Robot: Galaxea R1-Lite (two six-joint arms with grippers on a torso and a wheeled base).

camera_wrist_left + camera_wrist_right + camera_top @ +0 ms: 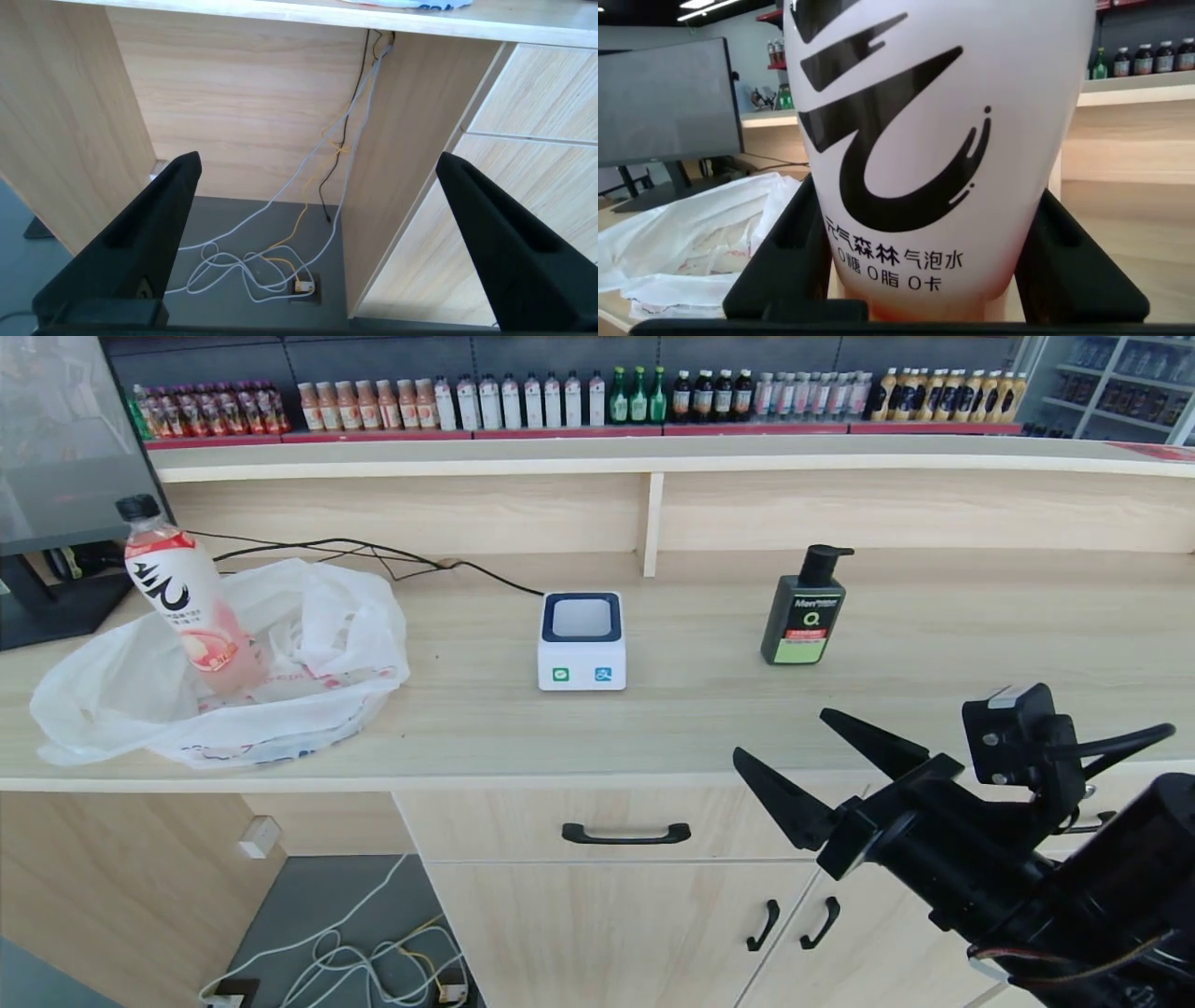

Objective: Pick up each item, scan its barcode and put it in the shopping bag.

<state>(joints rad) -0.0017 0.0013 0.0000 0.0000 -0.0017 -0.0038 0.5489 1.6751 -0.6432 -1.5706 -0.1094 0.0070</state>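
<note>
Right gripper (782,735) hangs off the bench (700,719) edge at 4 o'clock. It looks bare in the head view, yet its wrist view has the bottle (187,607) hard against it, cap and base cut off, so clamped or apart I cannot tell. Head view puts that bottle leaning in the shopping bag (327,616) at 10 o'clock. Left gripper (318,159), spread apart, faces cables (280,261) under the bench. At 12 o'clock stands the scanner (581,639) — pump bottle (805,611) at 1.

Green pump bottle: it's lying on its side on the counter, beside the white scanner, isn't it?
Not quite. The green pump bottle stands upright, not on its side, on the counter beside the white scanner. The head view shows this.
</note>
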